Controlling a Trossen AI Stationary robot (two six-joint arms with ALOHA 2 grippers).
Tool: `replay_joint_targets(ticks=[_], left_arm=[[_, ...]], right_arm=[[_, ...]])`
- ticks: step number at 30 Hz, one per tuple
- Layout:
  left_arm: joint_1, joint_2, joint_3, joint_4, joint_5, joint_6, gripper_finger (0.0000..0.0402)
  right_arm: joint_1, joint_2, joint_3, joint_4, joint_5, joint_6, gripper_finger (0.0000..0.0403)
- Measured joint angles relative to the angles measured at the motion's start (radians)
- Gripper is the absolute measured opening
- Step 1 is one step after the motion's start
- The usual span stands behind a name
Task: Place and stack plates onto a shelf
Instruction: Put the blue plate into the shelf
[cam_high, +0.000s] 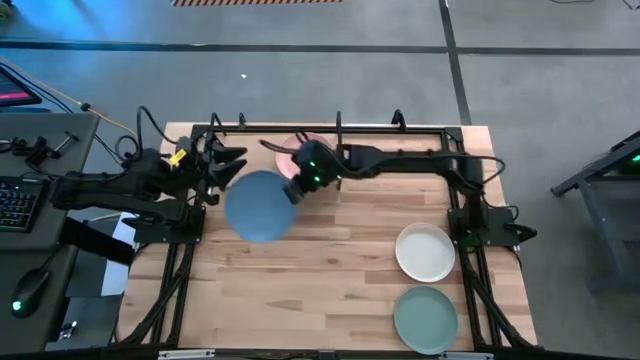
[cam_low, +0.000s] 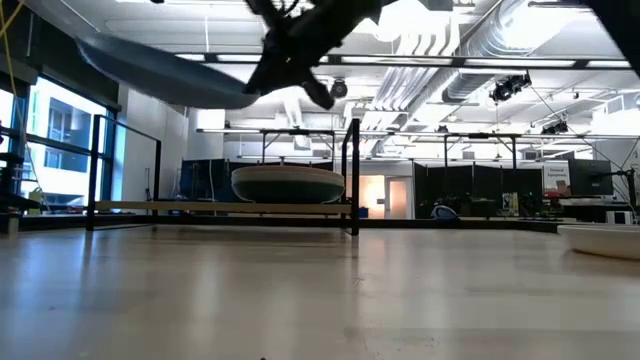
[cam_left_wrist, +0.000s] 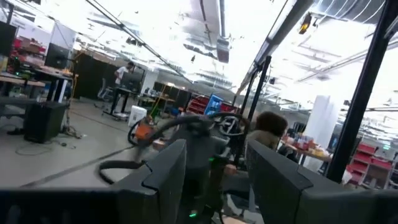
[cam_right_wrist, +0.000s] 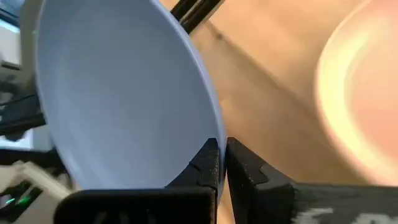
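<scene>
While the right gripper pinches the blue plate's rim aloft, the shelf's pink plate lies just behind it; the left gripper waits open.

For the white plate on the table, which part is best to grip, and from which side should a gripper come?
Probably grip the white plate by its raised rim, coming from above. It lies flat on the table, so only the rim offers an edge. The side away from the sage green plate has more room.

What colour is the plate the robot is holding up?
Blue. The plate in the right gripper shows best in the right wrist view.
</scene>
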Motion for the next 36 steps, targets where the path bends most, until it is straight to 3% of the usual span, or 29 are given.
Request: replay_joint_targets(ticks=[6, 15, 36], left_arm=[[0.0, 0.001, 0.0, -0.007, 0.001, 0.0, 0.0156], [0.0, 0.002, 0.0, -0.035, 0.002, 0.0, 0.0156], [0.0, 0.002, 0.0, -0.035, -0.001, -0.001, 0.0156]], right_arm=[[-0.094, 0.073, 0.199, -0.197, 0.038, -0.105, 0.0], [-0.248, 0.07, 0.34, -0.509, 0.169, -0.242, 0.0], [-0.299, 0.073, 0.342, -0.537, 0.155, -0.277, 0.0]])
